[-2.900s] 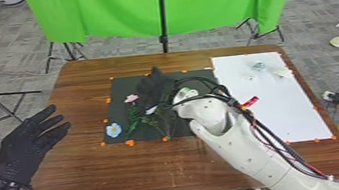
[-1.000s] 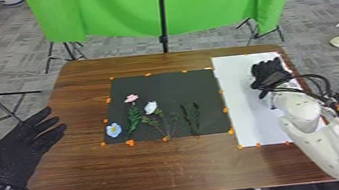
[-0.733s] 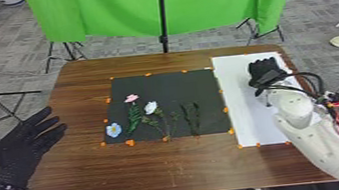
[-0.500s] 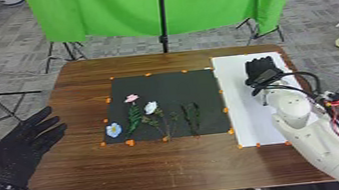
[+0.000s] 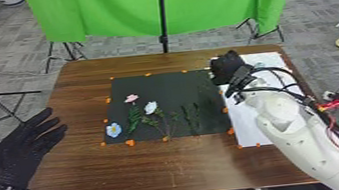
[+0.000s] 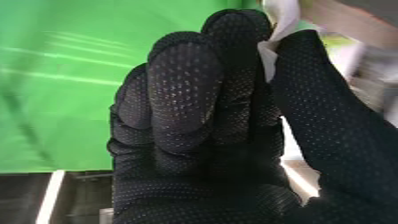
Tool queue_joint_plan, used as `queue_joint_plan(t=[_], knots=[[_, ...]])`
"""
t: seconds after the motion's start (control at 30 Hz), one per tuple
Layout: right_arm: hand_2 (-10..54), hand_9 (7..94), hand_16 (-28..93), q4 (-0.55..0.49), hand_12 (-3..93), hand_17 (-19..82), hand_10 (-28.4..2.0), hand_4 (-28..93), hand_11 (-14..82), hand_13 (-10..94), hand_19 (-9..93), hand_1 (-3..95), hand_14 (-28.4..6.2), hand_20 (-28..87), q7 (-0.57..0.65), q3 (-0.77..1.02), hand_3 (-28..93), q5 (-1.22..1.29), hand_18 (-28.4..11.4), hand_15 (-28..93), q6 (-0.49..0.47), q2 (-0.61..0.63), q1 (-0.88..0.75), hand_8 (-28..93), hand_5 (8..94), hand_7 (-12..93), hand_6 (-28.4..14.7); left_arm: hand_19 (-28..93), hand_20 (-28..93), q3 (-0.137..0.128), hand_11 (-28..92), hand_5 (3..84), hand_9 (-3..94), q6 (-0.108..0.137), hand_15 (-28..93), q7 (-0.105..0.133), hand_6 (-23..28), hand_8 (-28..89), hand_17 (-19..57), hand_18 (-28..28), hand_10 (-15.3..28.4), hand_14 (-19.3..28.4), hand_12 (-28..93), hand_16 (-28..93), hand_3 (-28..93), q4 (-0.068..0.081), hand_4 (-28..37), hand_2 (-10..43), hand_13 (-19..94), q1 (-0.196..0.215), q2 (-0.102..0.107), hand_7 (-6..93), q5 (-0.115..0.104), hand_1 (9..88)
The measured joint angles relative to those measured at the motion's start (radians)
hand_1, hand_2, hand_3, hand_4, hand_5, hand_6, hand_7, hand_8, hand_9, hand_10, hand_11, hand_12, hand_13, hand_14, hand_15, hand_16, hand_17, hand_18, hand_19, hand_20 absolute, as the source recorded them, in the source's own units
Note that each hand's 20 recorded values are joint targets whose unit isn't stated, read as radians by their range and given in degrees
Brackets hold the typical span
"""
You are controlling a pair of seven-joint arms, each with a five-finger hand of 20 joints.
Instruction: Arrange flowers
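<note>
The white right arm [image 5: 289,126] slants inward from the head view's lower right, its gloved right hand [image 5: 226,66] foremost; the thumb [image 6: 311,75] pinches against the curled fingers [image 6: 182,90]. The gloved left hand [image 5: 18,151] hangs open, fingers slightly spread, at the left.

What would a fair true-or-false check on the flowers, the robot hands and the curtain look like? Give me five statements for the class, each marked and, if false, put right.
1. The blue flower lies on the black mat. True.
2. The pink flower lies on the white sheet. False: the pink flower is on the black mat.
3. The right robot hand pinches something white. True.
4. The left robot hand is gripping the white flower. False: the left robot hand is open and empty, and the white flower lies on the black mat.
5. The green curtain hangs beyond the table. True.
</note>
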Motion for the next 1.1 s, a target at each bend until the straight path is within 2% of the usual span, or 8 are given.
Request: queue_joint_plan(t=[0.23,0.67,1.1], knots=[[-9.5,90.6,30,0.023,37.0,34,-1.8,-28,26.9,87,80,45.7,0.2,38,-0.045,-0.13,81,-0.004,-15.5,50,-0.028,-0.068,0.066,-9,77.7,38,3.8,49,5,0.006,27,37.8,32.3,0.0,36,-0.002,3.1,-9,-7.6,22.6,13.5,16.6,12,-2,69,0.0,-24.5,-1.7,27,-0.002,0.0,19.5,0.0,25.9],[-9.4,90.4,30,0.02,37.2,34,-1.8,-28,26.8,87,80,45.7,0.1,38,-0.069,-0.143,81,-0.026,-15.5,51,-0.05,-0.111,0.053,-9,77.3,38,3.9,49,5,0.006,28,37.9,32.4,0.0,36,-0.003,3.1,-9,-7.6,22.6,13.3,16.5,13,-2,70,0.001,-24.6,-2.1,27,-0.003,0.003,19.8,0.0,25.7],[-9.1,90.0,30,0.016,37.8,33,-1.7,-28,26.6,86,80,46.0,0.2,39,-0.056,-0.214,80,-0.038,-15.4,52,-0.038,-0.132,0.045,-10,76.9,38,3.9,49,5,0.006,28,38.3,32.5,-0.003,37,-0.014,2.7,-10,-7.5,22.3,13.2,16.2,13,-1,71,0.006,-25.7,-2.9,28,-0.021,0.009,20.5,0.0,25.2]])
